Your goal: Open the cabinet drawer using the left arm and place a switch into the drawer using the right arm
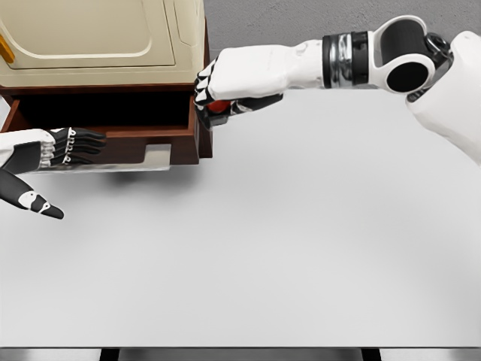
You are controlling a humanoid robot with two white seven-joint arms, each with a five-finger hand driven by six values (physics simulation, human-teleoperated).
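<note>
Cream-fronted cabinet (98, 34) sits at the counter's far left corner, its top and left side cut off by the frame edge; an orange mark shows at its left edge, too small a sliver to identify. Below the cream panel the brown wooden drawer (150, 147) stands pulled out toward the camera, interior dark and in shadow, contents not discernible. Left hand (56, 150) comes in from the lower left, its dark fingers (83, 143) stretched flat against the drawer's front panel, thumb splayed downward and apart, gripping nothing that can be seen; a pale reflective patch lies along the drawer front just right of the fingertips. Right arm reaches across from the upper right, forearm level, big black-and-white joint near the frame's top right corner. Right hand (225, 94) is at the drawer's right front corner, beside the cabinet's side wall, fingers curled tight around the switch (218, 106), of which only a small red patch and a dark edge show beneath the palm; most of it is covered by the hand. Whether the hand is over the drawer opening or just outside its right wall cannot be told. The white counter (285, 248) spreads wide in front, with a dark strip at the near edge.
</note>
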